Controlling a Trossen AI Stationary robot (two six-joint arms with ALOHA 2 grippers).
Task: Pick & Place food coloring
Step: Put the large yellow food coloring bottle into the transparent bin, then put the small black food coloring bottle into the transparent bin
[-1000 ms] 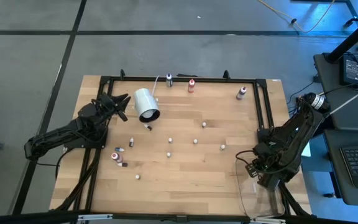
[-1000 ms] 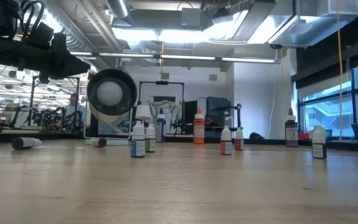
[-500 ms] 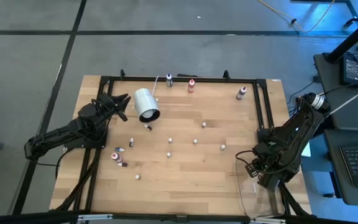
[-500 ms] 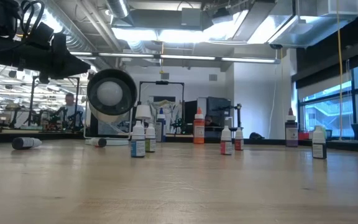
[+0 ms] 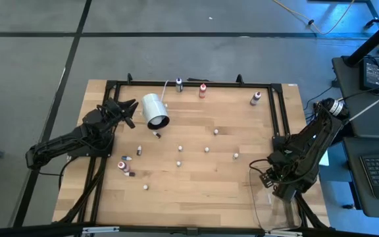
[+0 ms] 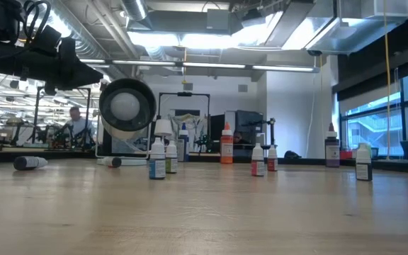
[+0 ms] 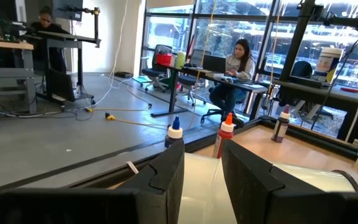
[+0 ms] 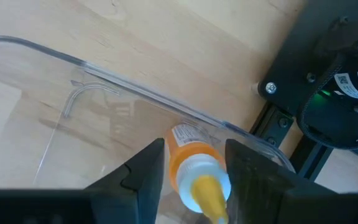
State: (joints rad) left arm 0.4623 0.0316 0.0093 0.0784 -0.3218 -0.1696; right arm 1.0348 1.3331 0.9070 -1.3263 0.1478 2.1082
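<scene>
The right pincer (image 8: 188,177) grips an orange-filled food coloring bottle (image 8: 191,155) over the clear bin (image 8: 55,53) at the table's right front corner, apparently ready to drop it. The left pincer (image 7: 201,168) waits open beside the white cylinder (image 5: 154,110) near the table's left rear corner.

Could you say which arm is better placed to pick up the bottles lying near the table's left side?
Left. The left gripper is open near the fallen bottles; the right gripper is far off over the clear bin, holding an orange bottle.

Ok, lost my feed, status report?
Right gripper holding orange bottle over clear bin. Left gripper beside white cylinder. Bottles still scattered.
</scene>
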